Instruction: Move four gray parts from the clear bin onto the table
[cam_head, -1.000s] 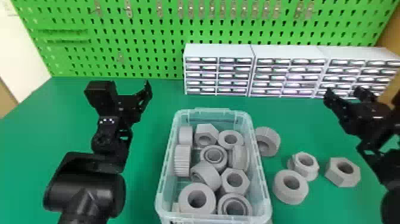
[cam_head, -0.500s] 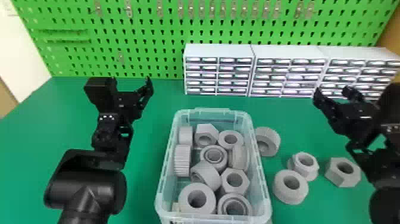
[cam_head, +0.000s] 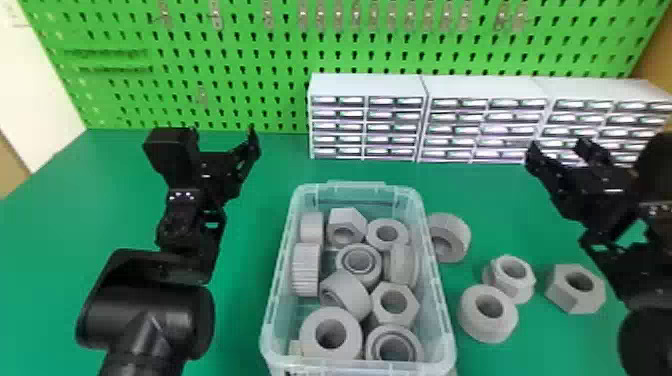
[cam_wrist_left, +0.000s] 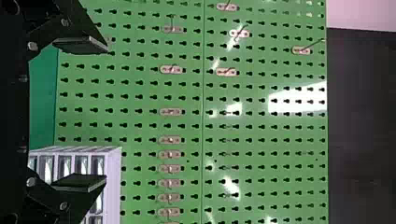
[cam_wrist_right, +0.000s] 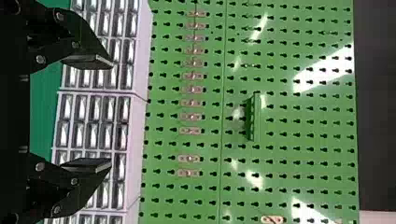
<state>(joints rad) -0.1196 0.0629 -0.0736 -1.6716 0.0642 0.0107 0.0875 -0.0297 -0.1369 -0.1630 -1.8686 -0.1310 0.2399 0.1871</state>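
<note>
The clear bin (cam_head: 279, 280) stands at the centre front, holding several gray rings, nuts and ribbed parts. Outside its right wall, on the green table, lie a gray cup-like part (cam_head: 456, 231), a flanged nut (cam_head: 520, 283), a thick ring (cam_head: 488, 327) touching or nearly touching it, and a hex nut (cam_head: 575, 300). Left of the bin and toward the back, my left gripper (cam_head: 224, 137) is raised above the table. My right gripper (cam_head: 559, 150) hangs at the right, behind the loose parts. Nothing is between the spread fingers of the left gripper (cam_wrist_left: 102, 114) or the right gripper (cam_wrist_right: 111, 113).
A row of white drawer cabinets (cam_head: 367, 86) stands along the back behind the bin. Behind them rises a green pegboard (cam_head: 225, 70) with metal hooks. Green table surface (cam_head: 45, 240) stretches out at the left.
My right gripper has shifted left, toward the middle, and slightly farther back. The left gripper has moved a little up and away. The gray parts and the bin keep their places.
</note>
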